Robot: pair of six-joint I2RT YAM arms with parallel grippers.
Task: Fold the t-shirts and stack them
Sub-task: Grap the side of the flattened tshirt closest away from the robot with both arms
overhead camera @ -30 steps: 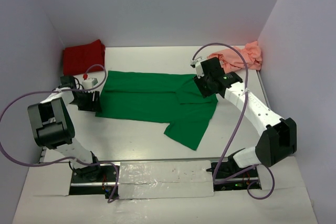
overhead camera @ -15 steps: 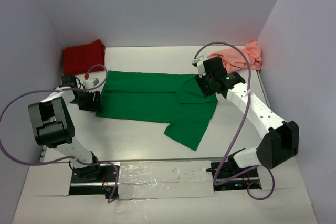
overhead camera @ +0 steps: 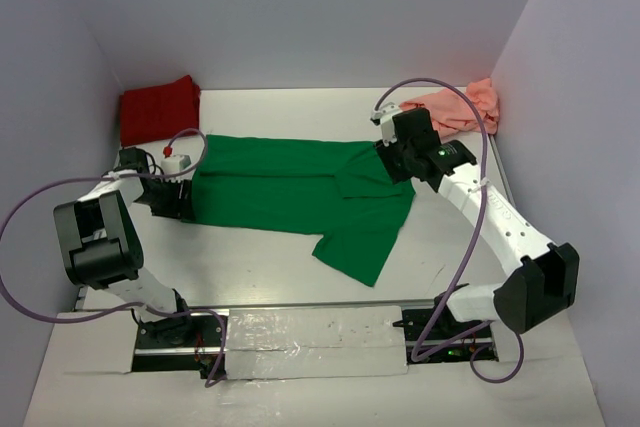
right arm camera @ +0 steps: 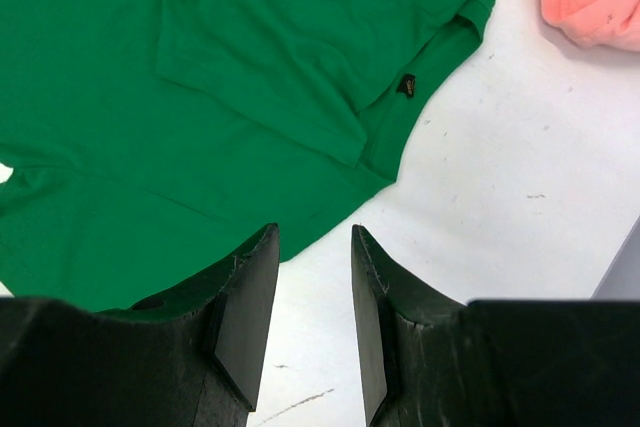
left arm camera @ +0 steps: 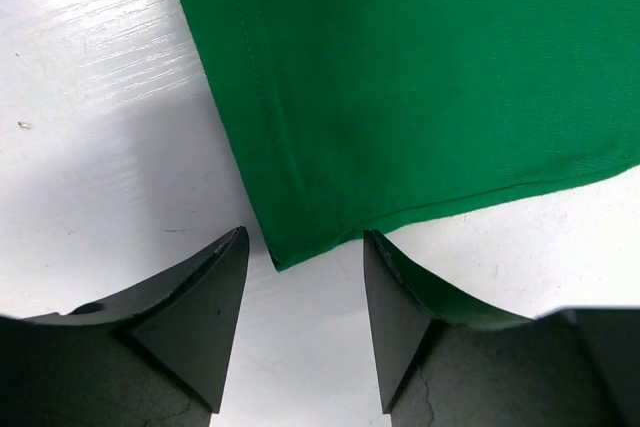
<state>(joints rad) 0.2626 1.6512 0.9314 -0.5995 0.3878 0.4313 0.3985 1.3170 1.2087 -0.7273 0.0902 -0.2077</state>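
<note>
Now, left tool (left arm camera: 305,247): jaws apart, empty, low on the table (overhead camera: 260,257); hem corner of green shirt (overhead camera: 290,187) lies between its tips
Right tool (right arm camera: 315,237): jaws apart, empty, above the same shirt's edge near the collar
Red shirt (overhead camera: 158,107): beyond left tool
Pink shirt (overhead camera: 455,107): crumpled, beyond right tool

The setting is a robotics laboratory test cell. A white table (overhead camera: 260,267) is enclosed on three sides by plain pale walls (overhead camera: 330,17), and two robot arms, the left arm (overhead camera: 95,237) and the right arm (overhead camera: 500,222), are bolted to a taped mounting rail (overhead camera: 310,332) at its near edge. Exposed purple cables (overhead camera: 430,81) loop from the arms, and the t-shirts (overhead camera: 280,182) lie directly on the bare work surface.
</note>
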